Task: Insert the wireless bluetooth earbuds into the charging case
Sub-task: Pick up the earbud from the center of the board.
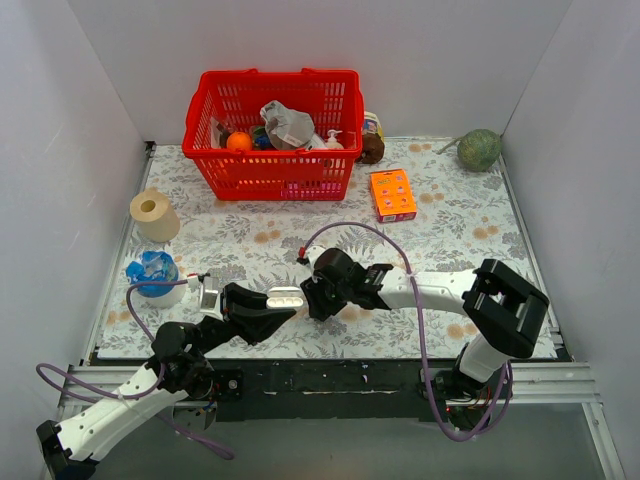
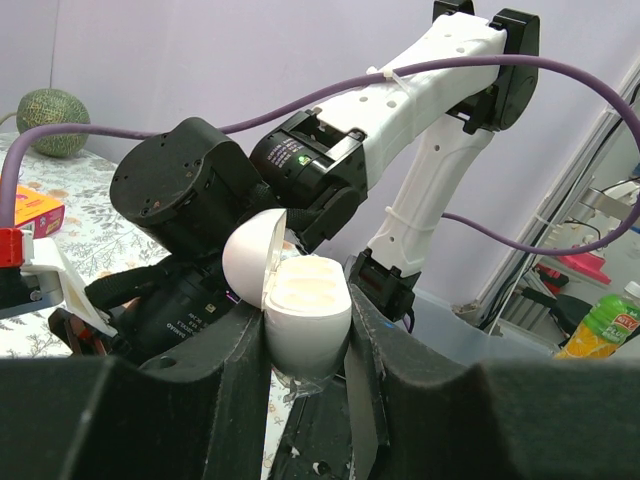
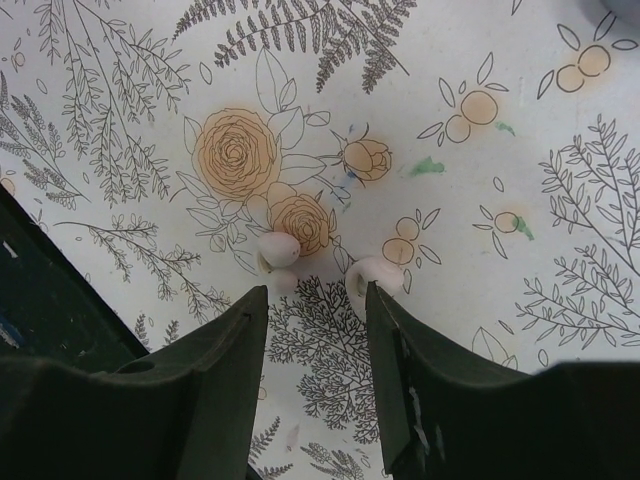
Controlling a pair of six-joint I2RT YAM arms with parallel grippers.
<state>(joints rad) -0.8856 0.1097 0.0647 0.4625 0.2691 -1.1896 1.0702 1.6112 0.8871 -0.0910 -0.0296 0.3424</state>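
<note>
The charging case is a pale glossy oval with its lid hinged open to the left and two empty sockets showing. My left gripper is shut on its lower half and holds it upright above the table. In the top view the case sits right beside my right gripper. The two earbuds, small pale lumps, lie on the floral cloth: one near the left fingertip, the other touching the right fingertip. My right gripper is open and empty just short of them.
A red basket full of items stands at the back. There is an orange box to its right, a green melon at the back right, and a tape roll and a blue-topped cup at the left.
</note>
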